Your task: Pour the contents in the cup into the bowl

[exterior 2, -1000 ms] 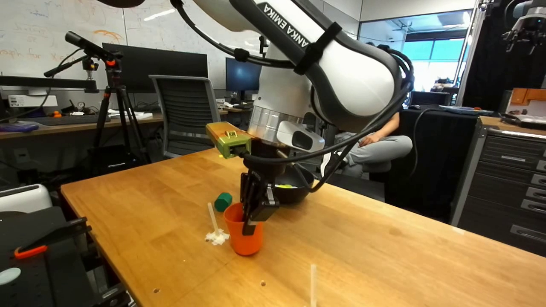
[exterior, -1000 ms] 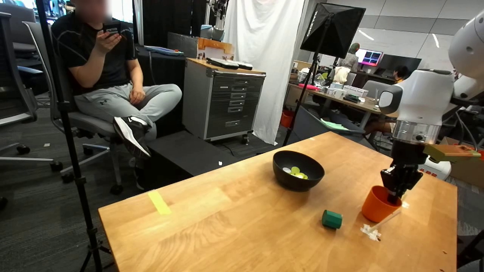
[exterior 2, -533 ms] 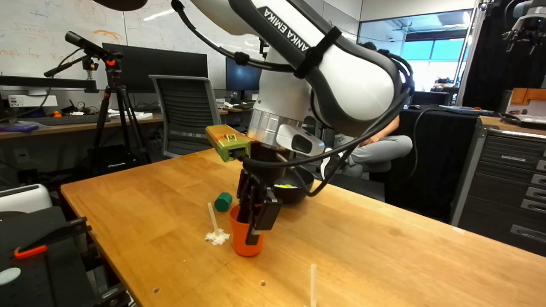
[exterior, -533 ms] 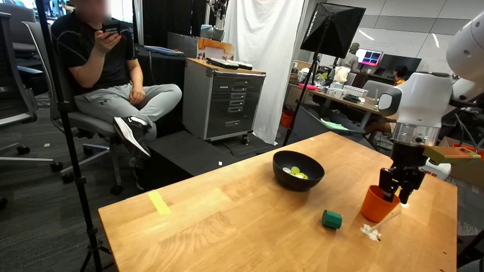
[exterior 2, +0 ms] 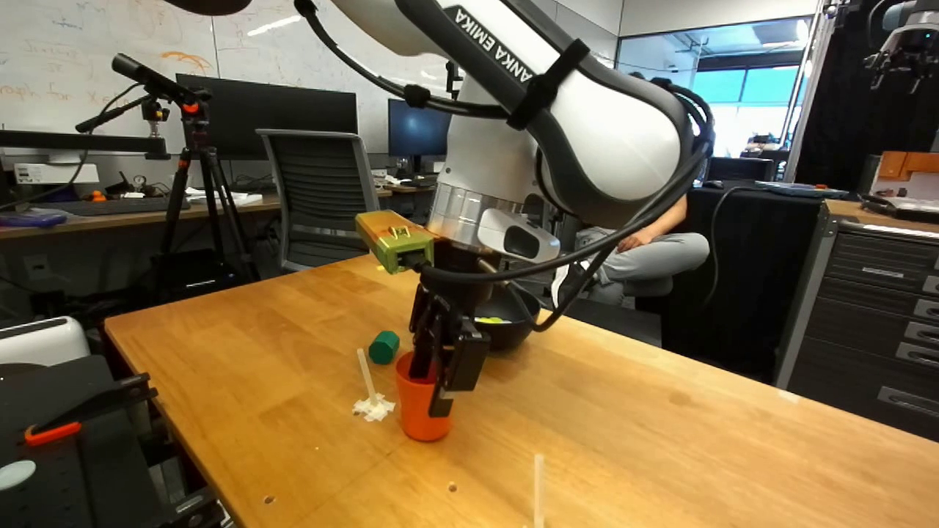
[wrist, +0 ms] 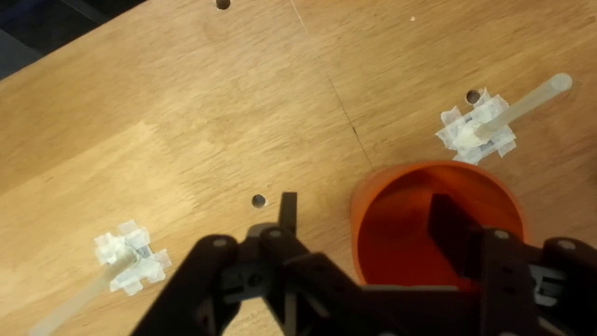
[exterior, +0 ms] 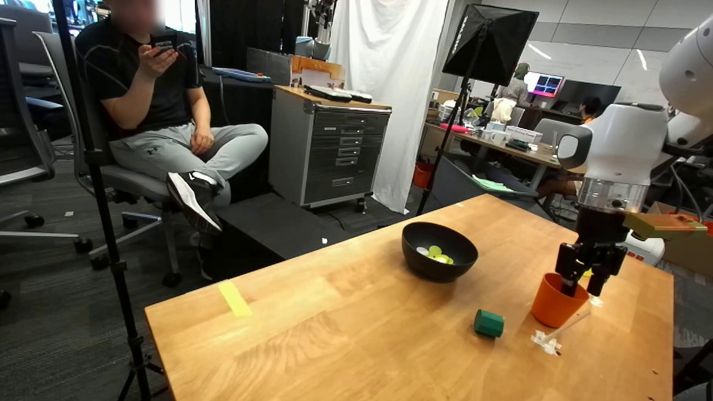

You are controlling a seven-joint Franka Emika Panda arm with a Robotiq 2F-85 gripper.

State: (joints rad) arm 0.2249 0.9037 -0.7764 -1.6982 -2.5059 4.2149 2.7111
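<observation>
Block (exterior 2: 384, 347) and taped-down stick (wrist: 523, 108) sit near the orange cup (exterior 2: 417, 412).

Bits (exterior: 435, 251) in bowl (exterior: 437, 272), cup (exterior: 553, 306) on table (exterior: 362, 328)

Hand (wrist: 367, 217) downward, fingers (wrist: 288, 212) apart

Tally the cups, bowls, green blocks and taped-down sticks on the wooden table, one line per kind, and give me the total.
Orange cup: 1
Black bowl: 1
Green block: 1
Taped-down sticks: 2
Total: 5
</observation>
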